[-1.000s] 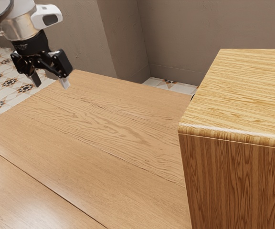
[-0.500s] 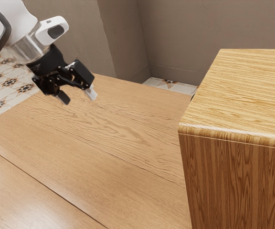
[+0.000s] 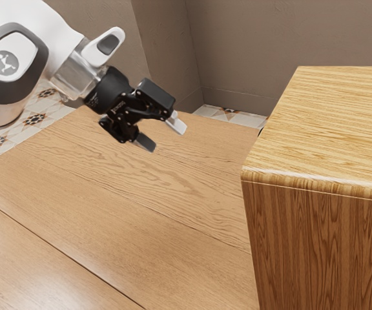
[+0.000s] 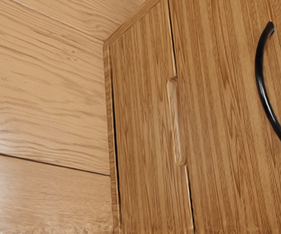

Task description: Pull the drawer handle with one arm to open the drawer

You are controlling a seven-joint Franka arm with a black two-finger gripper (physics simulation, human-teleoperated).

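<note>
Cabinet point(image 3: 328, 129) shared: side overview, wrist close-up

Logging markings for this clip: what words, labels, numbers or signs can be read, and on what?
No words or numbers can be read.
One sign: a white branching emblem on the grey round cap of the arm's joint.
The cabinet, its black handle and the table bear nothing.

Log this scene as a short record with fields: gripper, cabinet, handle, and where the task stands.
gripper: gripper open, empty, in the air above the table, pointing toward the cabinet
cabinet: wooden, at the exterior view's right, standing on the table
handle: black, curved handle on the cabinet's front
contact: none; gripper is apart from the cabinet
task: handle not yet grasped
</note>
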